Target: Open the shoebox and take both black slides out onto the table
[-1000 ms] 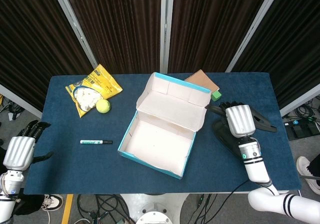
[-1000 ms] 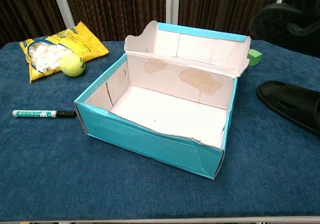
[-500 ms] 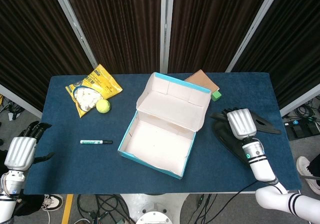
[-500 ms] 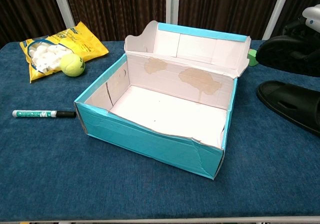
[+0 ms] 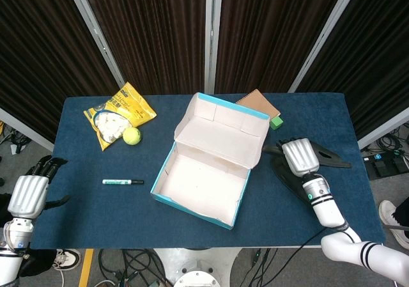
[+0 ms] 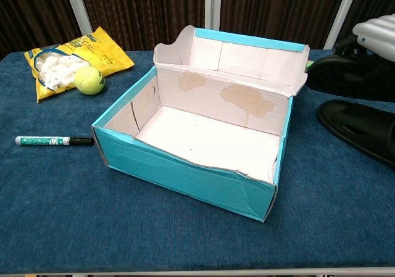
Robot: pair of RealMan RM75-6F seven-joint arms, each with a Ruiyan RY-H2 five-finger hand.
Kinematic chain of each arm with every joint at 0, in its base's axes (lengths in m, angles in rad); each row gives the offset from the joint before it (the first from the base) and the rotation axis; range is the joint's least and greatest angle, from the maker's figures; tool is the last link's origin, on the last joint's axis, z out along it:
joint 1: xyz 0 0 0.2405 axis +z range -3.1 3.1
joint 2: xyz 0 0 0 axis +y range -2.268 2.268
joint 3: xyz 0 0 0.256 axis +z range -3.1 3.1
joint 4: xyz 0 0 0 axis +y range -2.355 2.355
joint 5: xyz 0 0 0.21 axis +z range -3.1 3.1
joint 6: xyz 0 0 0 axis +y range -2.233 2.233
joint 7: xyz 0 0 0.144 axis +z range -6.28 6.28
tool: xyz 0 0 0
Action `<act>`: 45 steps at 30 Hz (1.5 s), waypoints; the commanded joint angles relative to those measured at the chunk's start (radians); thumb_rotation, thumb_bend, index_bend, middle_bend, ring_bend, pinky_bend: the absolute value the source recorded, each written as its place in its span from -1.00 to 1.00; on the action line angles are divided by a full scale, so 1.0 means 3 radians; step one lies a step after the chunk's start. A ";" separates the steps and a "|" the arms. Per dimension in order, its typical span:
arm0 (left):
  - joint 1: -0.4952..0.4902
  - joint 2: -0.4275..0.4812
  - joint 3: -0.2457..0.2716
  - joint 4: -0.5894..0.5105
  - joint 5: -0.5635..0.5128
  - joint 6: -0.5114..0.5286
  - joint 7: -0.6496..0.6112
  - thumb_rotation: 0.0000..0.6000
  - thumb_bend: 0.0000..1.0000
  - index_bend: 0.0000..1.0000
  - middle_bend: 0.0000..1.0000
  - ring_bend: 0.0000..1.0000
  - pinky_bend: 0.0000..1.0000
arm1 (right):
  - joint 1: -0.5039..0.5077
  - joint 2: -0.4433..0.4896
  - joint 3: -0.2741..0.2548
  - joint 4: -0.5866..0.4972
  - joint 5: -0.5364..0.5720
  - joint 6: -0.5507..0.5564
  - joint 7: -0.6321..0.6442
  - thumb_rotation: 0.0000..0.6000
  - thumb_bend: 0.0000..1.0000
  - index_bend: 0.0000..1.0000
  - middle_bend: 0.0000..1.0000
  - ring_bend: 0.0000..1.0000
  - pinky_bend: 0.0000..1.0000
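The teal shoebox (image 5: pixel 203 169) (image 6: pixel 185 166) stands open and empty at the table's middle, its lid folded back. One black slide (image 6: pixel 358 129) (image 5: pixel 285 177) lies flat on the table to the box's right. My right hand (image 5: pixel 300 157) (image 6: pixel 376 29) grips the second black slide (image 6: pixel 349 76) (image 5: pixel 332 158), holding it just above the first one, close to the box's right side. My left hand (image 5: pixel 27 194) hangs off the table's left edge, fingers apart, holding nothing.
A yellow snack bag (image 5: pixel 118 113) and a tennis ball (image 5: pixel 132 136) lie at the back left. A marker (image 5: pixel 123 182) lies left of the box. A brown notebook (image 5: pixel 259 102) and a green block (image 5: pixel 276 122) sit behind the box's lid.
My right hand has carried the second slide lower and back leftward, toward the box and over the first slide. The left hand has barely moved.
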 commanded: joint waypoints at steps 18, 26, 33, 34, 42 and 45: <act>-0.0006 0.0014 -0.0007 -0.0037 0.0030 0.0036 0.0000 1.00 -0.86 -0.58 -0.61 -0.77 -0.35 | -0.0060 0.0474 -0.0048 -0.0732 -0.0070 -0.0177 0.0139 1.00 -1.00 -0.97 -0.72 -1.00 -0.90; -0.0009 0.0025 -0.0020 -0.0071 0.0019 0.0045 0.0035 1.00 -0.86 -0.58 -0.61 -0.77 -0.35 | -0.0280 0.0691 -0.0095 -0.1121 -0.0254 0.0178 0.0209 1.00 -1.00 -0.99 -0.75 -1.00 -0.94; 0.0004 0.0022 -0.0025 -0.0072 0.0005 0.0066 0.0039 1.00 -0.86 -0.58 -0.61 -0.77 -0.35 | -0.0692 0.0906 -0.0151 -0.1372 -0.0200 0.0707 0.0206 1.00 -1.00 -1.00 -0.84 -1.00 -1.00; 0.0005 0.0020 -0.0027 -0.0070 0.0004 0.0069 0.0038 1.00 -0.86 -0.58 -0.61 -0.77 -0.35 | -0.0755 0.0940 -0.0159 -0.1398 -0.0177 0.0770 0.0223 1.00 -0.99 -1.00 -0.86 -1.00 -1.00; 0.0013 0.0002 -0.0028 -0.0064 0.0006 0.0090 0.0037 1.00 -0.86 -0.58 -0.61 -0.77 -0.35 | -0.1312 0.0972 -0.0352 -0.1279 -0.0227 0.1316 0.0400 1.00 -0.96 -1.00 -0.95 -1.00 -1.00; 0.0015 0.0004 -0.0031 -0.0070 0.0003 0.0094 0.0042 1.00 -0.86 -0.58 -0.61 -0.77 -0.35 | -0.1455 0.0949 -0.0418 -0.1186 -0.0235 0.1350 0.0549 1.00 -0.96 -1.00 -0.95 -1.00 -1.00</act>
